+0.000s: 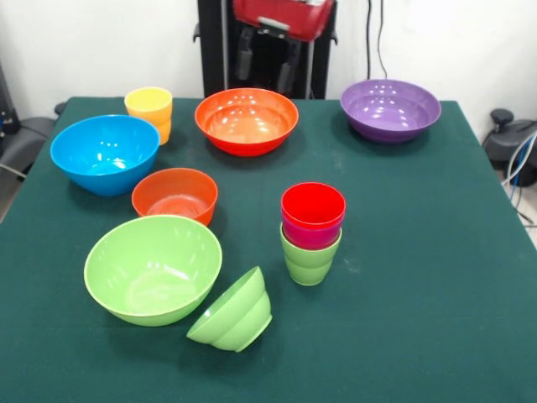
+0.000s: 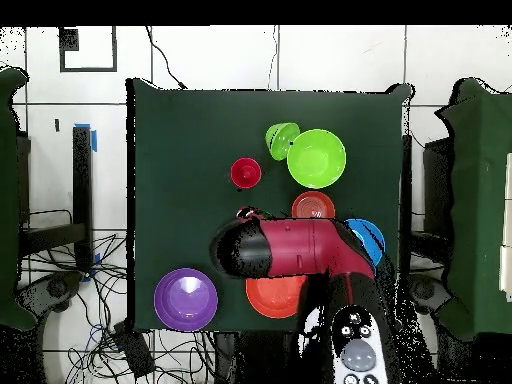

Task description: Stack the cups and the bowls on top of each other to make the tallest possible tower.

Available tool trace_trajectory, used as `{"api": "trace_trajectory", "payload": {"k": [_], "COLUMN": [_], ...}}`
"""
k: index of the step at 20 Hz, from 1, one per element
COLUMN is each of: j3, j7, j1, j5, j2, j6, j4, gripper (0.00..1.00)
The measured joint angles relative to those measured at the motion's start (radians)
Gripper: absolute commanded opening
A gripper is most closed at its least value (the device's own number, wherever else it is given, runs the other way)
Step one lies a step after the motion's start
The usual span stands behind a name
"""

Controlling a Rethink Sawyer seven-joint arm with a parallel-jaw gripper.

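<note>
We see a green bench (image 1: 436, 277) carrying bowls and cups. The arm (image 2: 300, 248) reaches over its middle in the overhead view, hiding part of the big orange bowl (image 1: 247, 121) and the blue bowl (image 1: 105, 153). The tool (image 1: 267, 63) shows as a red housing with two dark fingers at the top of the front view, and it is open.

The big green bowl (image 1: 153, 269) sits upright and empty near the front edge, with the small green bowl (image 1: 232, 311) tipped on its side, touching it. The purple bowl (image 1: 390, 109) stands alone at a far corner, empty. The small orange bowl (image 1: 174, 195) sits between the blue and big green ones.

The short stack (image 1: 311, 235) stands mid-bench: a red cup nested in a purple one, nested in a green one. The yellow cup (image 1: 149, 111) stands just beside the blue bowl.
</note>
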Motion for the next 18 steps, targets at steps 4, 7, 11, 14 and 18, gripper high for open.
{"api": "trace_trajectory", "payload": {"k": [4,7,11,14,18], "j3": [0.009,0.021,0.036,0.051,0.076], "j7": [0.000,0.000,0.000,0.000,0.000], "j1": [-0.047,-0.107,-0.162,-0.200,-0.281], "j5": [-0.048,-0.106,-0.157,-0.189,-0.259], "j2": [-0.015,-0.035,-0.059,-0.071,-0.084], "j6": [-0.051,-0.096,-0.118,-0.128,-0.168], "j4": [0.060,0.128,0.189,0.223,0.271], "gripper": [1.00,1.00,1.00,1.00,1.00]}}
